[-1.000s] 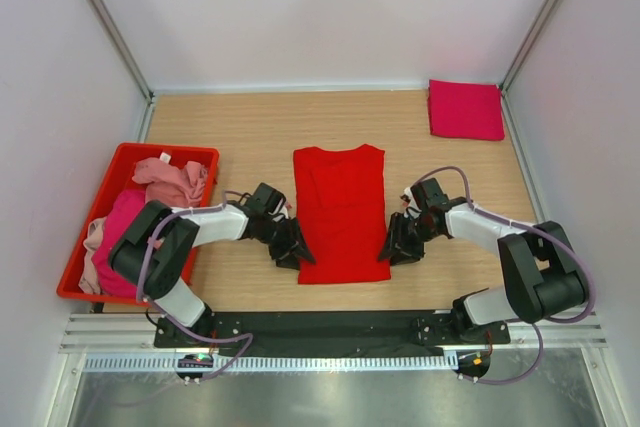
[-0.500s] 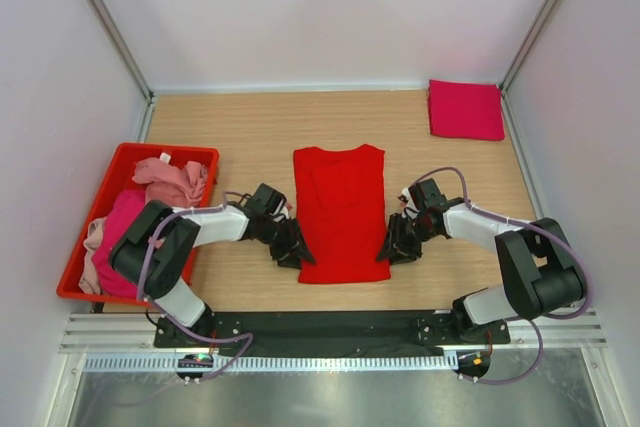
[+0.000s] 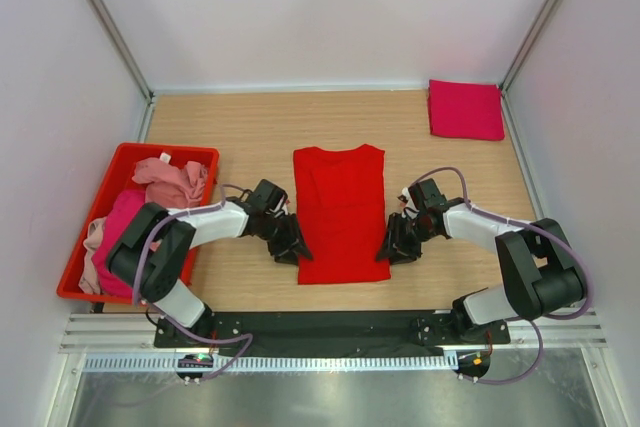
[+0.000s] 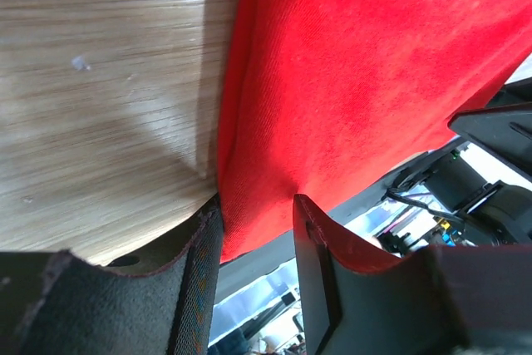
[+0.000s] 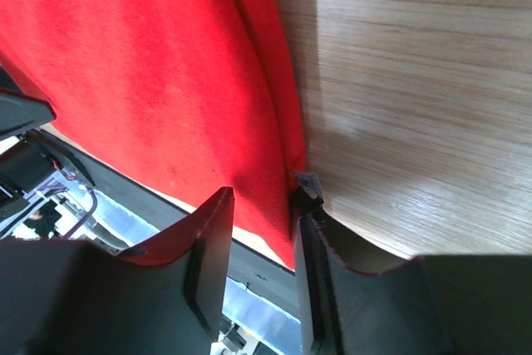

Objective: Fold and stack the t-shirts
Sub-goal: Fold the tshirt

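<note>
Left claw [image 3: 296, 249] crept slightly outward and right claw [image 3: 388, 250] slightly inward, both unclenched, astride near hem of bright red cotton t-shirt [image 3: 340, 209] lying flat right of rigid red plastic bin [image 3: 128, 154]. Hem grab next.

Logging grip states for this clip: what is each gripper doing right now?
Left gripper: jaws astride the left edge of the red t-shirt; not clamped.
Right gripper: jaws astride its right edge; not clamped either.

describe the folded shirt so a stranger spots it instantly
On the wooden table, go to the far right corner by the back wall. The magenta-crimson shirt there is a neat square, unlike the long bright red shirt mid-table and the crumpled ones in the red bin.
</note>
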Tool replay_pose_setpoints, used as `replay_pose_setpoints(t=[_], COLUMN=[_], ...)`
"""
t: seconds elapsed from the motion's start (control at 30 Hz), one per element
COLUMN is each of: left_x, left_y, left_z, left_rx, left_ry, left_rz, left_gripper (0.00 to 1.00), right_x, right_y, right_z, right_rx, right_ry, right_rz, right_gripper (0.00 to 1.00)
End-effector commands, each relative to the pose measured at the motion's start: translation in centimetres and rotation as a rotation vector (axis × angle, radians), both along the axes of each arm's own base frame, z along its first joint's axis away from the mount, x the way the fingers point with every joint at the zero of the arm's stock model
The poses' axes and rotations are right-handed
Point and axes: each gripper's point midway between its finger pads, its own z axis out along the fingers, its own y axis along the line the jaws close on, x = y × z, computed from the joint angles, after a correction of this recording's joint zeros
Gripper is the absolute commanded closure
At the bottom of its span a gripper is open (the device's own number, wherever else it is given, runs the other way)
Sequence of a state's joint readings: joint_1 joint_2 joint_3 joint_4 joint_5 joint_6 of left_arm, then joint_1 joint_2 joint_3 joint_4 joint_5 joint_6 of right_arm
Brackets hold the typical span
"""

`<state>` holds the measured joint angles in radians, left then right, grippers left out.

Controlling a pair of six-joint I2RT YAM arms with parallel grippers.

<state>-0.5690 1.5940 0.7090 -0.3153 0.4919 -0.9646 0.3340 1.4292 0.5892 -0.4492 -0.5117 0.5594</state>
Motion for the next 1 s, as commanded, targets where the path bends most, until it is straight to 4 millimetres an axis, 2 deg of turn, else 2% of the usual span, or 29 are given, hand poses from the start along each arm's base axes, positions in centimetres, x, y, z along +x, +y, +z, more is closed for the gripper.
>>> replay_pose_setpoints(t=[0.0,0.1,0.2,0.23,0.3,0.4,0.43,0.47,0.67,0.8,0.97], left_x=[0.1,0.0,0.1,0.1,0.1,0.2,0.1,0.1,-0.6,-1.6,-2.3], left_y=[2.6,2.5,2.1,2.0,1.7,1.5,1.6,1.6,1.7,2.3,2.3], left_z=[-3.5,-3.8,-4.1,-4.2,-4.2,-3.9,-3.8,-3.6,-1.9,-1.3,0.8], left_rx=[0.157,0.144,0.119,0.113,0.096,0.082,0.082,0.075,0.040,0.034,-0.002], left_ry=[-0.032,-0.037,-0.040,-0.035,-0.027,-0.040,-0.042,-0.046,-0.066,-0.067,-0.091], left_rz=[0.004,0.005,0.012,0.015,0.017,0.020,0.023,0.024,0.034,0.048,0.064], left_gripper=[0.59,0.61,0.65,0.67,0.78,0.92,0.97,1.00,1.00,1.00,1.00], right_x=[-0.8,-0.7,-0.5,-0.5,0.0,0.1,0.2,0.1,-0.3,-1.8,-2.9], right_y=[-1.7,-1.5,-1.0,-0.8,-0.5,0.2,0.5,0.7,1.1,1.2,1.5], right_z=[-2.1,-2.2,-2.3,-2.3,-2.3,-2.3,-1.9,-1.7,0.5,1.0,2.5], right_rx=[-0.112,-0.105,-0.086,-0.071,-0.054,-0.006,0.016,0.033,0.101,0.137,0.189], right_ry=[0.019,0.011,0.006,0.006,-0.009,-0.019,-0.028,-0.030,-0.091,-0.045,-0.049], right_rz=[-0.004,-0.001,0.003,0.002,-0.003,-0.009,-0.023,-0.028,-0.063,-0.081,-0.101], right_gripper=[0.58,0.56,0.58,0.63,0.69,0.84,0.97,0.99,0.99,0.99,0.99])
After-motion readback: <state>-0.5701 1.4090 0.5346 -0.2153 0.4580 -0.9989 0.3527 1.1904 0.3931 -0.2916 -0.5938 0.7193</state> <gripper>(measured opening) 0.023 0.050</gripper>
